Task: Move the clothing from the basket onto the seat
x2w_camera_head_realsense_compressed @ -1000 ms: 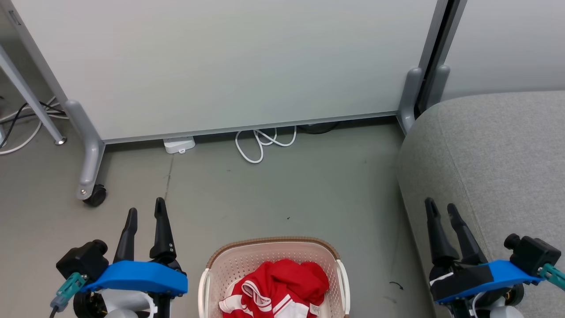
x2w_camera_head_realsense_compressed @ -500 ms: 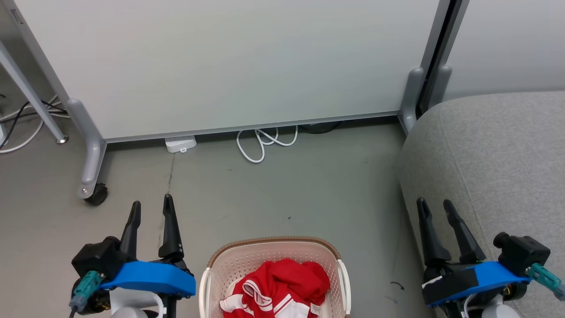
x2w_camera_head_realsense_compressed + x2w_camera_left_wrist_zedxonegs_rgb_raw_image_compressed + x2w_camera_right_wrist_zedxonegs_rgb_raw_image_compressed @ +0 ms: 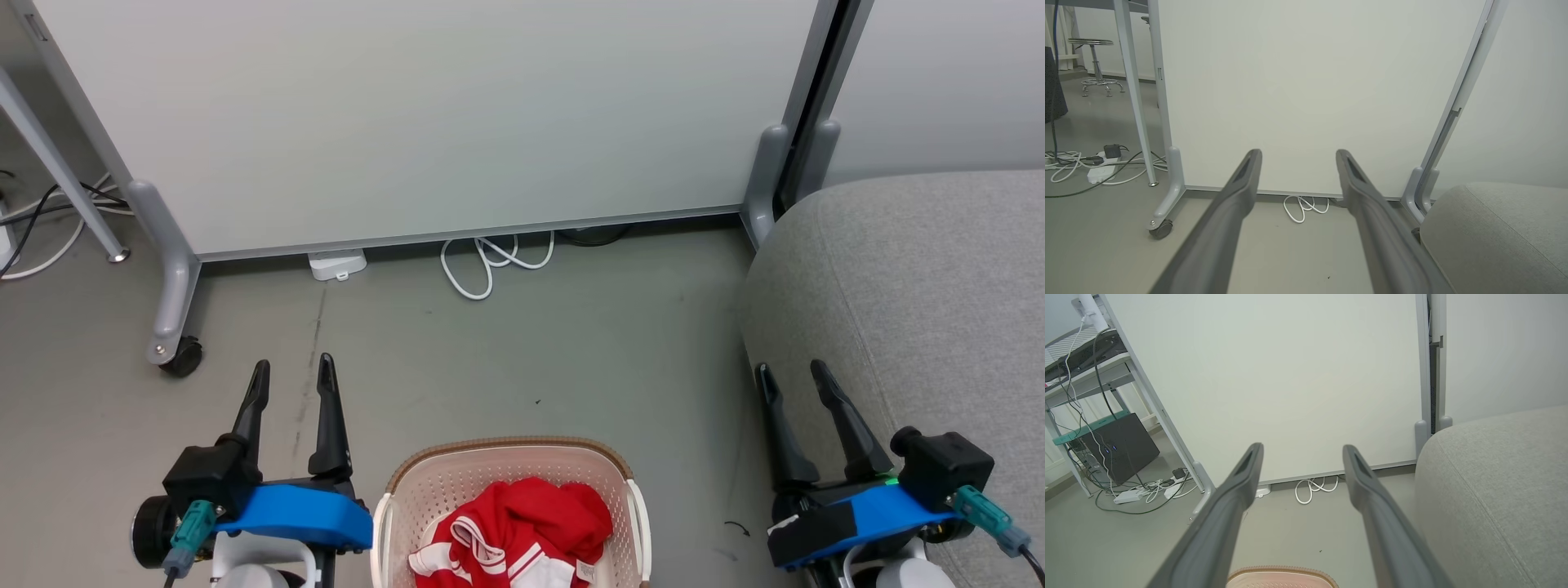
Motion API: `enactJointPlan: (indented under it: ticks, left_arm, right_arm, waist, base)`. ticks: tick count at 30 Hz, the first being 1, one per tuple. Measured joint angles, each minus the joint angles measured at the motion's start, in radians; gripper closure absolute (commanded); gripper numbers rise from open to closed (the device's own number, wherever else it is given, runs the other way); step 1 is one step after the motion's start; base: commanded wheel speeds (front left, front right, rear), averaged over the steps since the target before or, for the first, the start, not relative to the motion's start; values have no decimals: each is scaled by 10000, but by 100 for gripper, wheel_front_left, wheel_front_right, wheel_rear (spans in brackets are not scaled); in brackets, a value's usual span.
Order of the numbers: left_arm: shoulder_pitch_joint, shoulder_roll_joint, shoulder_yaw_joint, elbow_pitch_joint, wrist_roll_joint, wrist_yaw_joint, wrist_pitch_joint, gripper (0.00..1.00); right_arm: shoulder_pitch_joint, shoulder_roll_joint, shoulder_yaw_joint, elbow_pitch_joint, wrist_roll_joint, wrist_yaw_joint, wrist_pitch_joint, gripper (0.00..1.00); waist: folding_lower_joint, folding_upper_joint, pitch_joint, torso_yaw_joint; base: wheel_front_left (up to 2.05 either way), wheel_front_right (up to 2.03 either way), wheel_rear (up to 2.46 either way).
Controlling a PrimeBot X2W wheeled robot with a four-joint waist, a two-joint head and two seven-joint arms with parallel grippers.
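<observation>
**Grippers Open and Empty on Either Side of the Basket**

A smooth grey-green floor (image 3: 506,359) ran up to a tall pale partition panel (image 3: 424,122) standing on grey metal legs, with a black castor wheel (image 3: 181,357) at its left foot. Along the panel's lower edge lay a small white power block (image 3: 336,265) and a looped white cable (image 3: 490,263). The left gripper (image 3: 293,363) hovered above the floor, its two dark fingers pointing toward the panel, spread apart and holding nothing. Just to its right stood the cream-white perforated plastic basket (image 3: 508,447) with a brown woven-look rim, and the crumpled red-and-white fabric clothing (image 3: 531,523) lay inside it. The right gripper (image 3: 789,367) hung by the rounded edge of the large grey upholstered seat cushion (image 3: 914,286), its jaws likewise parted and empty.
</observation>
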Motion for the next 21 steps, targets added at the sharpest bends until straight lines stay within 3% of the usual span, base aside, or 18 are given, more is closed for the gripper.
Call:
enactJointPlan:
  ticks: [21]
  left_arm:
    - [-1, 8, -272, 48, 1634, 13, -422, 0]
  right_arm:
    - [-24, -17, 42, 173, -1762, 2, -424, 0]
  waist:
    - [0, 0, 7, 57]
  base:
    - [0, 0, 0]
